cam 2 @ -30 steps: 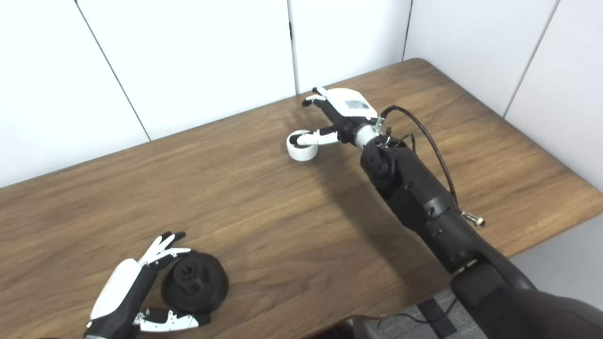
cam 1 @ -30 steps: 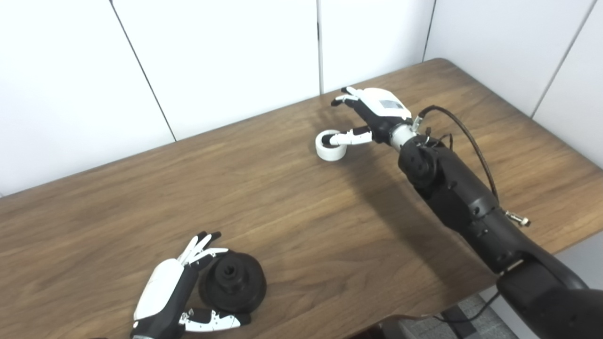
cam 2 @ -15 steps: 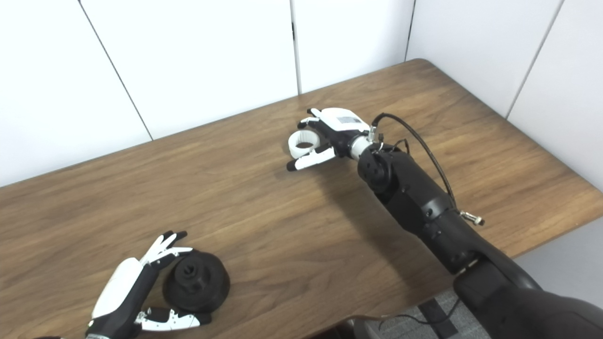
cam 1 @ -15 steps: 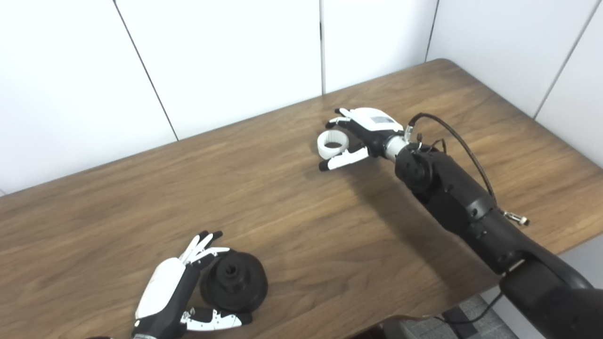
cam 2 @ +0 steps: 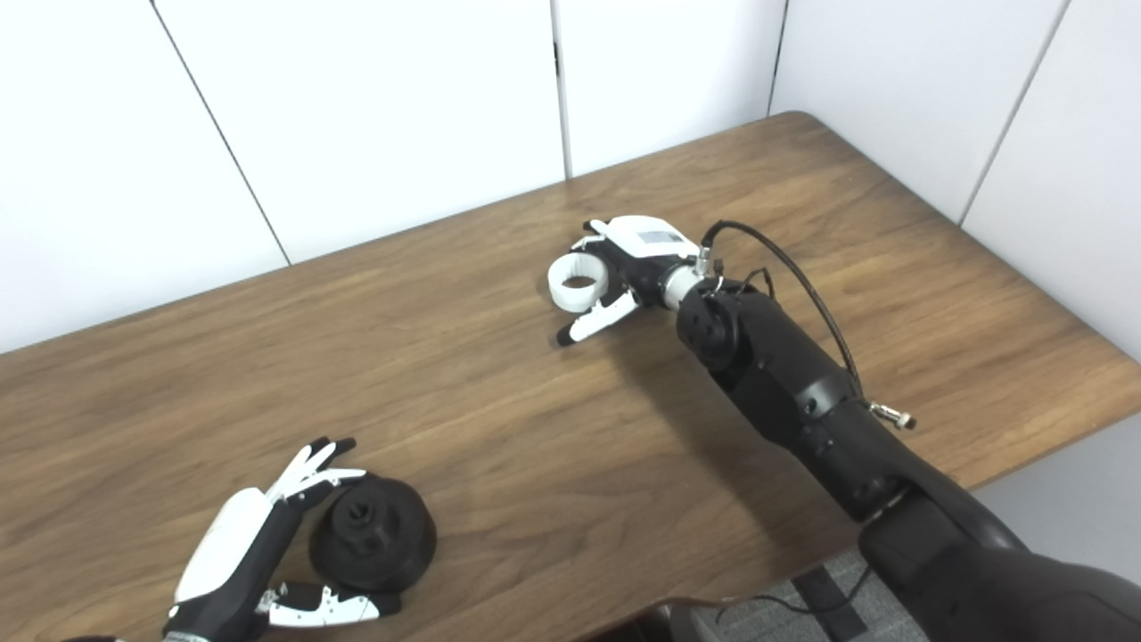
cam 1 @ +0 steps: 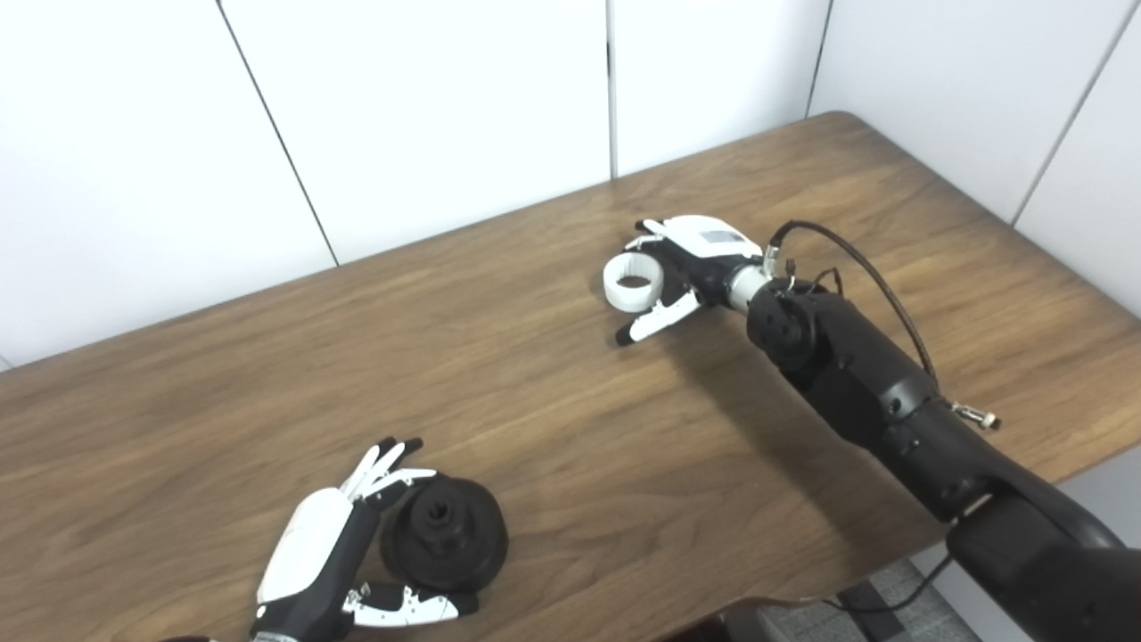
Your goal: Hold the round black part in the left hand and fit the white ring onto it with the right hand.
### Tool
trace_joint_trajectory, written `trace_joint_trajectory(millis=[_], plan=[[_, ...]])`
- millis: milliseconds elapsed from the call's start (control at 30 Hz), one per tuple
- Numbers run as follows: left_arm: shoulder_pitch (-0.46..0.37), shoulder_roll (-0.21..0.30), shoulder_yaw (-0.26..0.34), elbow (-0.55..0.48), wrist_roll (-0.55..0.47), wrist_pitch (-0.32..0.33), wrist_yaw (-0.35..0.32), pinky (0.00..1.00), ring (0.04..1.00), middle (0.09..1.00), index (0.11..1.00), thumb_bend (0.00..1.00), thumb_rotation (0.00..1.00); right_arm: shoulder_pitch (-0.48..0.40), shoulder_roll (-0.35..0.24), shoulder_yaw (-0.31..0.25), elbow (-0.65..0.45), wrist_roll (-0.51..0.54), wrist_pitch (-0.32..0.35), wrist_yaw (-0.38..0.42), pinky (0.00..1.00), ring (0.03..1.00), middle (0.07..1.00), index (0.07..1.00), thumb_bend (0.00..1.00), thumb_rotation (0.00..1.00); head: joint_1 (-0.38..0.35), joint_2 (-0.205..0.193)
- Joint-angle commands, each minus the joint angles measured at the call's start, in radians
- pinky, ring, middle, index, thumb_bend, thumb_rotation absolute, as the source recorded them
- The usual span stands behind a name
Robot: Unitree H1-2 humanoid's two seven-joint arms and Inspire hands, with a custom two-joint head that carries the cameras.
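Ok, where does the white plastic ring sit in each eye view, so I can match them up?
Left eye view: white plastic ring right of centre, upper half, at the right hand.
Right eye view: ring almost dead centre, upper half.
Shared landmark: the round black part by the left hand, bottom left.

Bare table (cam 1: 553, 428) btwn both hands.

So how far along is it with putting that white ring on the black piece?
Early. Nothing is fitted yet. The left hand is cupped around the round black part, which sits on the wooden table, fingers not closed. The right hand is at the white plastic ring far across the table; whether it grips it is unclear. Left: grasp both, bring them together, seat the ring.
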Motion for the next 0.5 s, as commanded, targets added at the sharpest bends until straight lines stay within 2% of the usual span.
trace_joint_trajectory(millis=[0,267,467], plan=[[0.002,0.015,0.002,-0.015,-0.001,0.006,-0.016,0.93,1.0,0.958,0.701,0.97,0.27,-0.046,-0.008,-0.006,-0.011,-0.02,-0.002,-0.05,0.96,0.996,0.971,0.814,0.91,0.54,-0.001,0.001],[0.005,0.019,0.006,-0.015,-0.009,0.002,-0.017,0.94,1.0,0.959,0.7,0.97,0.28,-0.053,0.009,-0.01,0.038,-0.04,0.01,-0.123,0.95,0.975,0.949,0.783,0.83,0.48,-0.001,0.002],[0.005,0.021,0.008,-0.016,-0.011,-0.001,-0.017,0.94,1.0,0.956,0.698,0.97,0.28,-0.054,0.013,-0.013,0.061,-0.033,0.007,-0.166,0.95,0.969,0.943,0.763,0.81,0.48,-0.001,0.003]])
